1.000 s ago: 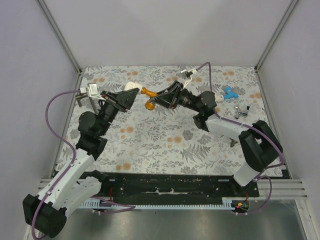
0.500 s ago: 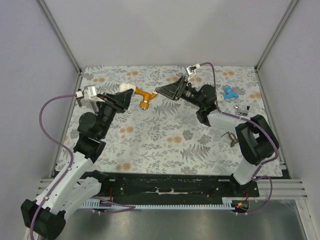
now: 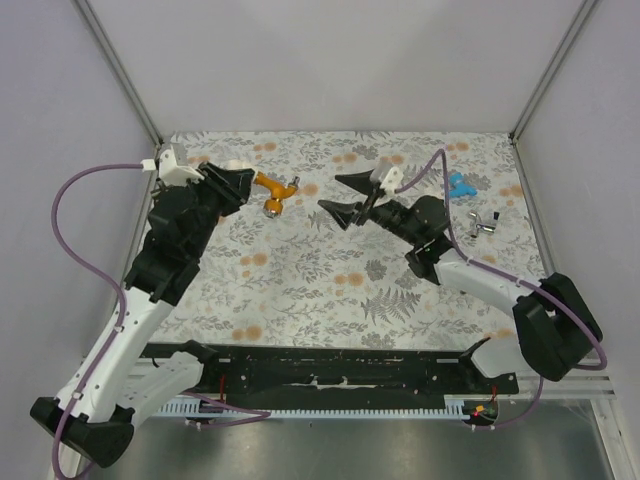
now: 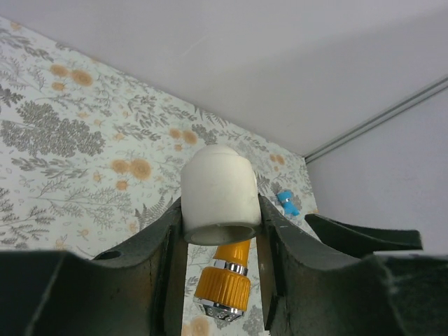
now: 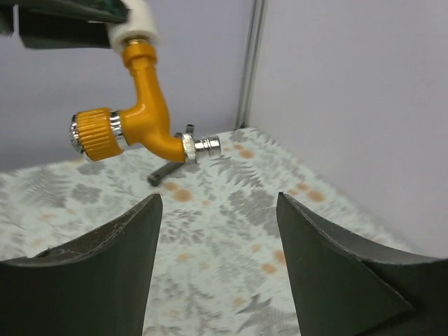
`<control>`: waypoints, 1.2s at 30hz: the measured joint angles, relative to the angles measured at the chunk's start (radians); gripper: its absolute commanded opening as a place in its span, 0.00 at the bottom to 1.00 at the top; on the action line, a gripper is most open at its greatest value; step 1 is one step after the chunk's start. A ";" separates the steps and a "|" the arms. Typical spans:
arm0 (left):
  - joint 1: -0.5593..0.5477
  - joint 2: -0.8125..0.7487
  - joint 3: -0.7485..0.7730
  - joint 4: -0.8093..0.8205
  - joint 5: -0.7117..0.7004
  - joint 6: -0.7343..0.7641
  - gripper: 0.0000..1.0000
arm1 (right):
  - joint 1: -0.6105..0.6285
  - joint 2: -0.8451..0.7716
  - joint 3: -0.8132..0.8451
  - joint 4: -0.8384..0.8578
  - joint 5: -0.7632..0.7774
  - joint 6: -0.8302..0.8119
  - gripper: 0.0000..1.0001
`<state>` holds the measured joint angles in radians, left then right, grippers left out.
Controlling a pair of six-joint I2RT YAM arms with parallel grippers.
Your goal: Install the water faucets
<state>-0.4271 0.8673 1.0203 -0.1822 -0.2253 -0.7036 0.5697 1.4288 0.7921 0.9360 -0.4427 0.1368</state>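
An orange water faucet (image 3: 276, 189) hangs above the table at the back left, screwed into a white end fitting (image 4: 218, 194). My left gripper (image 3: 243, 180) is shut on that white fitting (image 3: 232, 164). In the left wrist view the faucet's ribbed orange knob (image 4: 222, 283) hangs below the fitting, between my fingers. My right gripper (image 3: 330, 194) stands open a short way to the right of the faucet, touching nothing. The right wrist view has the orange faucet (image 5: 145, 120) up at the left, beyond my open right gripper (image 5: 218, 203). A small blue faucet (image 3: 458, 185) lies at the back right.
A shiny metal fitting (image 3: 483, 224) lies near the right edge, below the blue faucet. A dark metal lever (image 5: 164, 173) lies on the fern-patterned cloth (image 3: 330, 280) near the left edge. Grey walls close in the back and both sides.
My right gripper has opened, let go of the orange faucet and drawn back to the right. My left arm has carried the faucet by its white fitting a little to the left.
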 measured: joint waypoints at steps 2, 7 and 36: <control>0.000 0.018 0.026 -0.048 -0.002 -0.008 0.02 | 0.060 -0.031 -0.006 -0.021 0.028 -0.197 0.74; 0.000 0.045 0.050 -0.138 0.006 -0.045 0.02 | 0.176 -0.038 -0.006 -0.039 0.084 -0.571 0.75; 0.013 0.050 -0.005 -0.108 0.131 -0.172 0.02 | 0.296 0.185 0.040 0.098 0.225 -0.523 0.00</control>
<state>-0.4141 0.9169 1.0153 -0.2897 -0.0940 -0.8757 0.8661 1.6138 0.8326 1.0340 -0.2176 -0.3866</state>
